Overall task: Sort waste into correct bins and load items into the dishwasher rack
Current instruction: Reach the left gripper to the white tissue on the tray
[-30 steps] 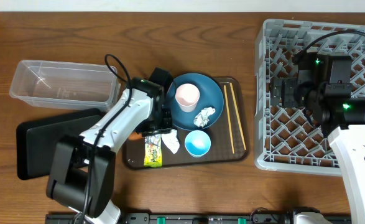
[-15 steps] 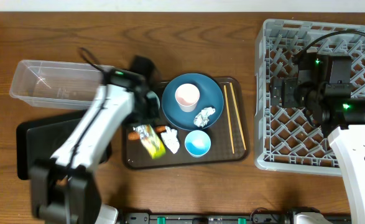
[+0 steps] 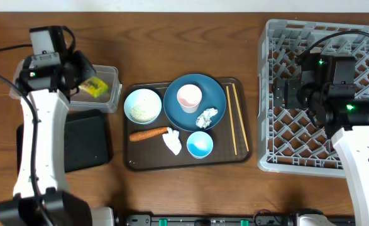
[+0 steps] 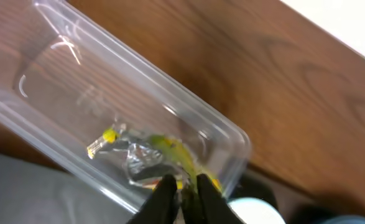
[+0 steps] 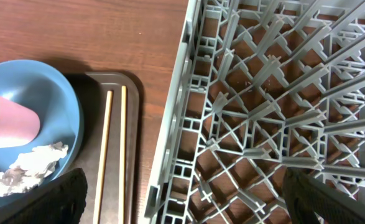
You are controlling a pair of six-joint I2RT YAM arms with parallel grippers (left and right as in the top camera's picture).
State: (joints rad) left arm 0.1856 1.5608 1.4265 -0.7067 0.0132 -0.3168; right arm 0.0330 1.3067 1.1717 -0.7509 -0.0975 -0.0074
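The yellow-green wrapper [image 4: 160, 151] is pinched in the left claw [image 4: 181, 186], whose fingers are pressed shut on it at the right end of the clear tub [image 3: 46, 85], near the far-left corner of the table [image 3: 190, 25]. Whether the wrapper is touching the tub floor cannot quite be judged through the clear plastic. The black tray [image 3: 83, 141] is seen just in front of the tub, along the left edge.

On the brown serving tray [image 3: 242, 154], mid-table, the pale bowl [image 3: 142, 105] is set beside the dark-blue plate [image 3: 212, 94]. The white cup [image 3: 189, 97] and 1 crumpled napkin [image 3: 206, 117] are carried on that plate. The carrot [image 3: 148, 134], a 2nd napkin [image 3: 173, 142] and the small light-blue bowl [image 3: 200, 144] are lined along the tray's near side, with the 2 chopsticks [image 3: 232, 119] laid at its right.

The right claw [image 3: 278, 94] is held spread wide, nothing in it, over the left side of the dishwasher rack [image 3: 360, 56] at the right edge.
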